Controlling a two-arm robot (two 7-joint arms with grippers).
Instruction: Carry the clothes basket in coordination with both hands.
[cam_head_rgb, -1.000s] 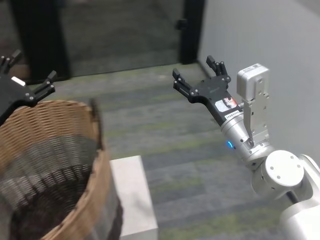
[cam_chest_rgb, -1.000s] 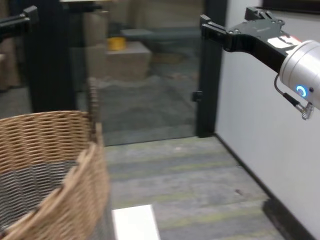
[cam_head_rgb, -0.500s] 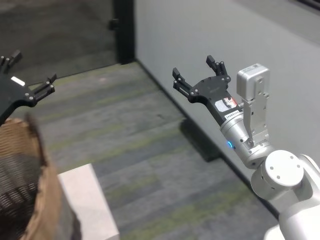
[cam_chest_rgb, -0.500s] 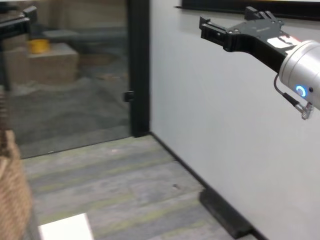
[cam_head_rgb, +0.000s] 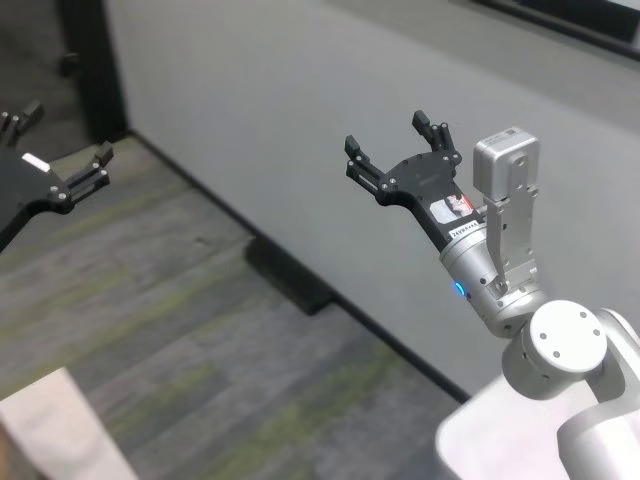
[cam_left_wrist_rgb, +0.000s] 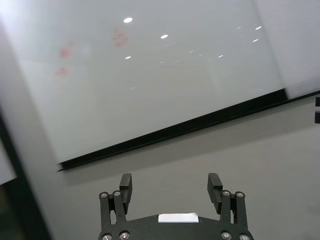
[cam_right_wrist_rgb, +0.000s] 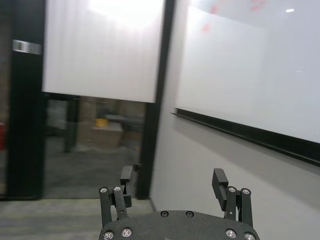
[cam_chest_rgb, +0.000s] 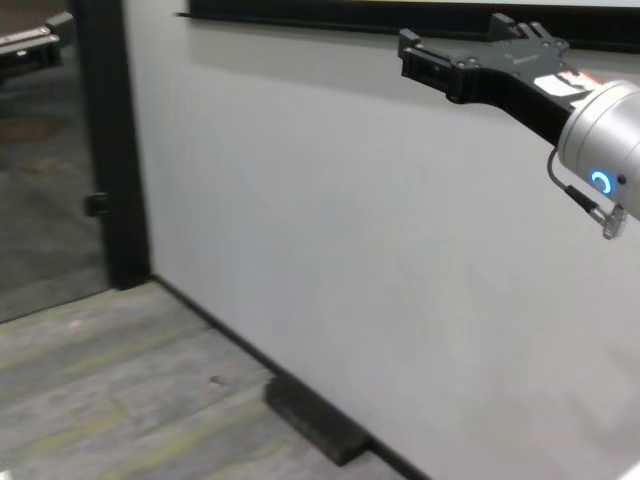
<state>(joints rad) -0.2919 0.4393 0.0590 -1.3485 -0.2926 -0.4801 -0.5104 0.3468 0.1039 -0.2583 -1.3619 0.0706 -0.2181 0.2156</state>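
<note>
The clothes basket is out of view except for a sliver at the bottom left of the head view. My left gripper (cam_head_rgb: 62, 135) is raised at the left edge of the head view, open and empty; it also shows in the left wrist view (cam_left_wrist_rgb: 170, 182), facing a wall with a whiteboard. My right gripper (cam_head_rgb: 392, 140) is raised at mid-right on its silver wrist with a blue light, open and empty. It also shows in the right wrist view (cam_right_wrist_rgb: 173, 177) and at the top right of the chest view (cam_chest_rgb: 455, 40). Both grippers hang in the air, touching nothing.
A grey wall (cam_head_rgb: 300, 90) runs diagonally ahead, with a black block (cam_head_rgb: 288, 275) at its foot on the striped carpet. A dark door frame (cam_chest_rgb: 105, 150) stands at the left. A white box corner (cam_head_rgb: 50, 430) sits at the bottom left, a white surface (cam_head_rgb: 490, 445) at the bottom right.
The whole scene has swept leftward: the basket slid almost out of view at the left and the grey wall now fills the view. Both grippers keep the same raised, open pose.
</note>
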